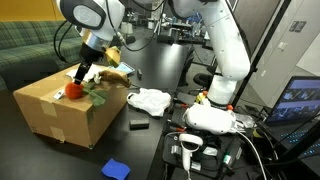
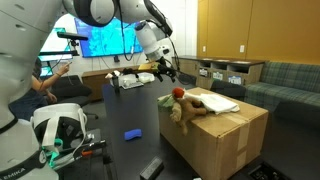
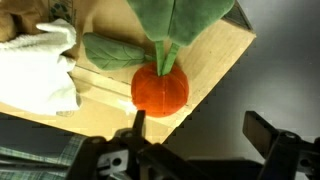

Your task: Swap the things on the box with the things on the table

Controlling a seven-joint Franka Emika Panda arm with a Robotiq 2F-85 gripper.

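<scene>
A robot arm's gripper hung just above a box, its jaws wide apart and holding nothing. Directly beneath it sat a toy, a red-orange plush ball with green leaves, close to a corner of the box top. A cloth lay beside the toy on the box.

The likely trouble was the edge. The toy sat so near it that an off-centre descent could nudge it over the side. The jaws might also pinch only the floppy leaves, leaving the ball to dangle and slip, or they might snag the cloth as well.

The box stood on a black table, which also carried a white bundle and a blue pad. A green sofa and a lit screen stood behind, in what looked like an office or lab.
</scene>
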